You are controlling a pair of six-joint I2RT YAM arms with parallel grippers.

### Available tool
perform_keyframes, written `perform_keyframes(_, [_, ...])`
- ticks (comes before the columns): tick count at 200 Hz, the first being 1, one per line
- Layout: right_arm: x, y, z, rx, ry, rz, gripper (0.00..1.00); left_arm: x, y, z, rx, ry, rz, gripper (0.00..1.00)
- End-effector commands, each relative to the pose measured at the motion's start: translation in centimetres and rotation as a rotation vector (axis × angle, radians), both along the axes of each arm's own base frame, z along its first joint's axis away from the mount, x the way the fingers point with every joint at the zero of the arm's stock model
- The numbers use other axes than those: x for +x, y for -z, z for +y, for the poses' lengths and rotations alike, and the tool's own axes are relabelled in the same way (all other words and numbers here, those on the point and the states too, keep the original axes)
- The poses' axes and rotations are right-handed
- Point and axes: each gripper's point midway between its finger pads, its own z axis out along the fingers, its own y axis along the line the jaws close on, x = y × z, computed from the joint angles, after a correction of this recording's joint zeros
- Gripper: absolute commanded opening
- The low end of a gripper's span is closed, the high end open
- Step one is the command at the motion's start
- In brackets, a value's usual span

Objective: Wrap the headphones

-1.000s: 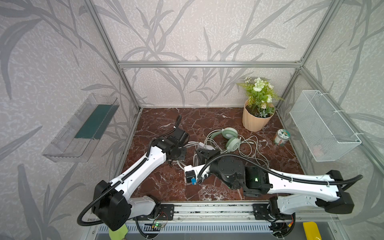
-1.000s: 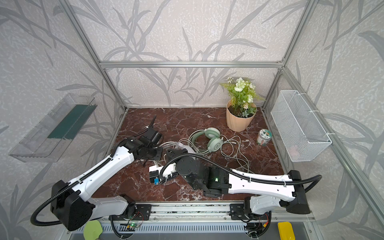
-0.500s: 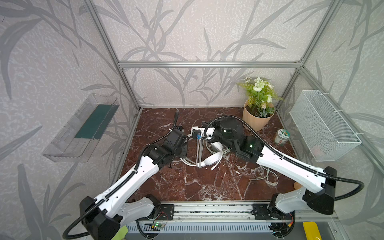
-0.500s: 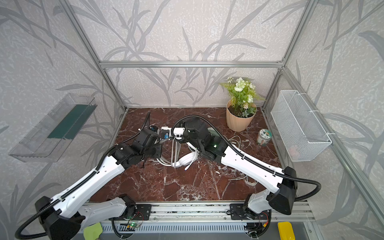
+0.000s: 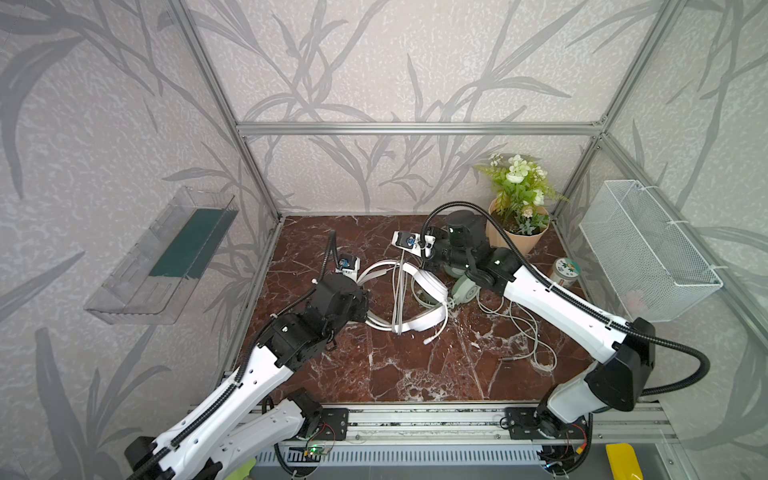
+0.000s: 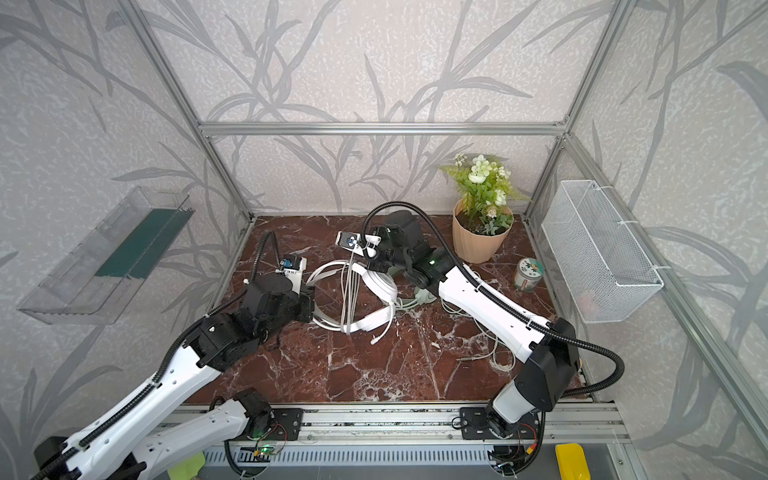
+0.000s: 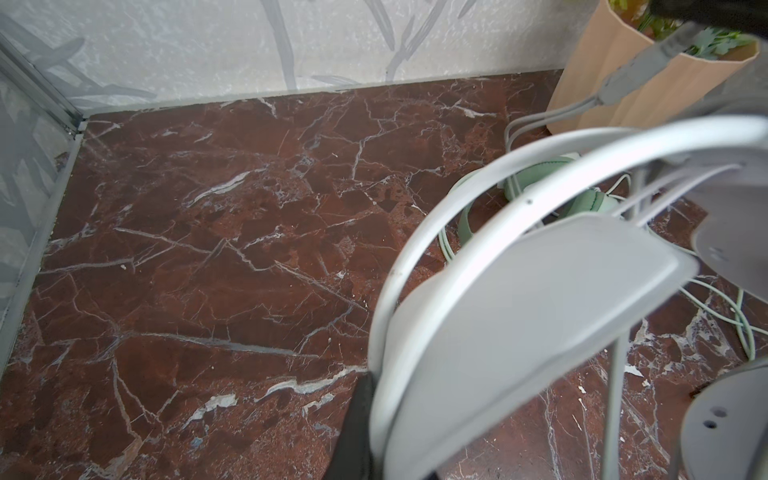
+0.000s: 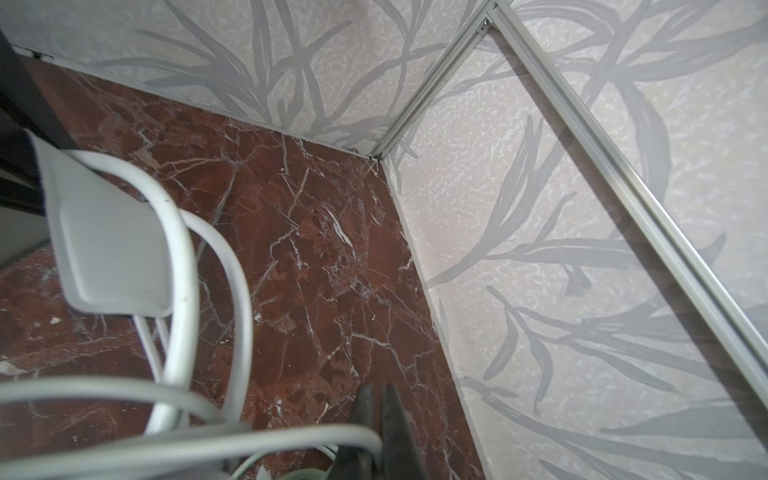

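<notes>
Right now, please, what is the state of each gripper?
Left gripper: closed on the headband of the white headphones.
Right gripper: closed, holding the white cable.

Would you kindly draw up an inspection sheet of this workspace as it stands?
Surface: red-brown marble tabletop, no spills seen.
Job's things: white headphones mid-table; mint green headphones beside them, partly under the right arm.
Clutter: potted plant and small tin, back right.
Grippers: left end effector shut on the white headphones' headband; right end effector shut on the white cable.
Cables: white cable runs over the headband; pale green cable loose under the right arm.
Surroundings: wire basket on right wall, clear tray on left wall.
</notes>
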Motion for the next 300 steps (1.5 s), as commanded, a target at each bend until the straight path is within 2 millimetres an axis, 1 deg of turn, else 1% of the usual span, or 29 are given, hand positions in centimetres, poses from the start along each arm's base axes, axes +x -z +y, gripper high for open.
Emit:
perform_keyframes(1, [2.9,-6.7,-2.8,0.236,0.100,-0.056,0.12,-2.5,0.2,-1.1,0.008,0.155,0.007,0.00])
perform_keyframes(33, [2.8,-5.8,-3.3,0.288,0.072,0.026,0.25,-3.2,-1.6,-1.0,-0.048,0.167,-0.035,0.00])
perform_keyframes(49, [2.5,-5.0,-3.3,0.291,0.058,0.052,0.29,-3.7,-2.8,-0.7,-0.073,0.164,-0.037,0.00])
perform_keyframes(68, [2.1,-4.0,-3.2,0.313,0.037,0.093,0.33,-4.4,-4.7,-0.5,-0.131,0.163,-0.047,0.00])
perform_keyframes(97, [1.7,-2.6,-2.6,0.358,0.008,0.165,0.39,-5.3,-8.0,-1.2,-0.241,0.194,-0.061,0.00])
perform_keyframes(119, [1.4,-1.5,-2.3,0.389,-0.005,0.213,0.45,-5.9,-9.8,-1.5,-0.283,0.203,-0.037,0.00])
perform_keyframes(160, [0.4,-0.3,-1.9,0.472,-0.047,0.296,0.55,-6.4,-12.4,-0.7,-0.306,0.153,0.021,0.00])
perform_keyframes(177, [0.1,0.4,-1.7,0.505,-0.057,0.327,0.59,-6.5,-12.9,-0.4,-0.309,0.127,0.048,0.00])
perform_keyframes(196, [-0.1,1.1,-1.6,0.537,-0.067,0.354,0.60,-6.5,-13.3,-0.2,-0.301,0.104,0.084,0.00])
perform_keyframes(223, [-0.7,1.6,-1.2,0.582,-0.105,0.389,0.60,-6.5,-13.7,-0.1,-0.298,0.087,0.110,0.00])
perform_keyframes(255, [-1.0,1.5,-1.6,0.673,-0.098,0.386,0.59,-6.4,-14.2,0.3,-0.292,0.051,0.127,0.00])
perform_keyframes(263, [-1.0,1.7,-1.6,0.677,-0.095,0.395,0.55,-6.4,-14.3,0.3,-0.289,0.044,0.131,0.00])
perform_keyframes(282, [-1.4,2.5,-1.3,0.672,-0.085,0.415,0.40,-6.1,-14.5,0.6,-0.289,0.018,0.131,0.00])
perform_keyframes(300, [-2.2,3.9,-1.1,0.665,-0.069,0.439,0.29,-5.7,-14.8,0.8,-0.296,-0.007,0.119,0.00])
